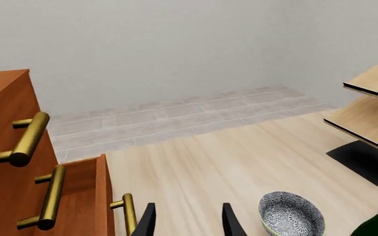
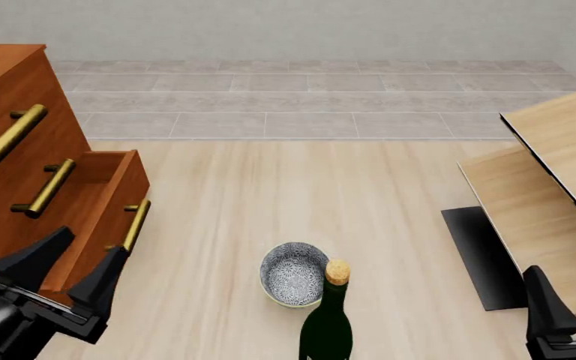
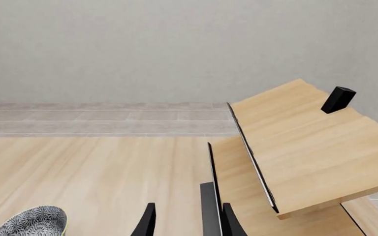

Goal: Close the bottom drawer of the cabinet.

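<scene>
While the bottom drawer (image 2: 108, 196) sits pulled out from the cabinet (image 2: 8, 112) at front view's left, its open box interior shows from above and its brass bar handle (image 2: 136, 223) faces the table centre. Two drawers above it look flush with the cabinet face, each with own brass handle.

Left gripper (image 2: 71, 274): low at front-left, just beside the drawer's front, fingers spread wide, nothing between them. One fingertip (image 2: 111, 264) sits near the handle's lower end; contact can't be confirmed. Left wrist view agrees: both fingertips apart, handle just to one side of them, not between.

Right gripper (image 2: 571, 296): at front view's bottom-right corner, partly cut off by the frame. Right wrist view shows the fingers apart, holding nothing, pointing at the edge of a tilted light-wood shelf unit (image 2: 558, 157).

Patterned bowl (image 2: 293, 273) sits on the light-wood table (image 2: 368, 210) near centre, with a dark green corked bottle (image 2: 328, 319) just in front of it, overlapping its rim in front view.
</scene>
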Controlling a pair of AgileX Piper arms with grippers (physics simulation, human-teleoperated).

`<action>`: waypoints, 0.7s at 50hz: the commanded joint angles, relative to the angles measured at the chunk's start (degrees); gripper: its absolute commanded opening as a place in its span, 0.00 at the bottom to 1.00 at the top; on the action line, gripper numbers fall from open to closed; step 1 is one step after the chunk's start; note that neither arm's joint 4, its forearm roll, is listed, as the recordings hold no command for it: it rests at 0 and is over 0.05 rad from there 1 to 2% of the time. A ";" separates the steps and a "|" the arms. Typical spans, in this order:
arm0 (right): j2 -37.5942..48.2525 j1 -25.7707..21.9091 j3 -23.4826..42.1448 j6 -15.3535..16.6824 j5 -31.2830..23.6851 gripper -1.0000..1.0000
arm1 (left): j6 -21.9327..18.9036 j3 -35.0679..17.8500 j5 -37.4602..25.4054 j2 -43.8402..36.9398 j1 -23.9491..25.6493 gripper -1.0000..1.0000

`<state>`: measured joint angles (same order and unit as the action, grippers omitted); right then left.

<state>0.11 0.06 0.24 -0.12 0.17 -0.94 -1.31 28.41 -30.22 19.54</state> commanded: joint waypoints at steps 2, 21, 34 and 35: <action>0.02 -0.29 -0.03 0.23 -0.15 1.00 | 1.03 -1.34 6.39 -7.30 5.38 1.00; 0.16 -0.83 -0.09 0.75 -0.39 1.00 | 5.48 -2.90 16.60 -20.93 9.10 1.00; 0.21 -0.73 -0.05 0.60 -0.39 1.00 | 10.53 -3.91 24.82 -32.10 10.32 1.00; 0.21 -0.73 -0.05 0.60 -0.39 1.00 | 10.53 -3.90 24.91 -32.17 10.32 1.00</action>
<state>0.29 -0.69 0.18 0.53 -0.21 6.21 -4.34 48.19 -55.12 28.93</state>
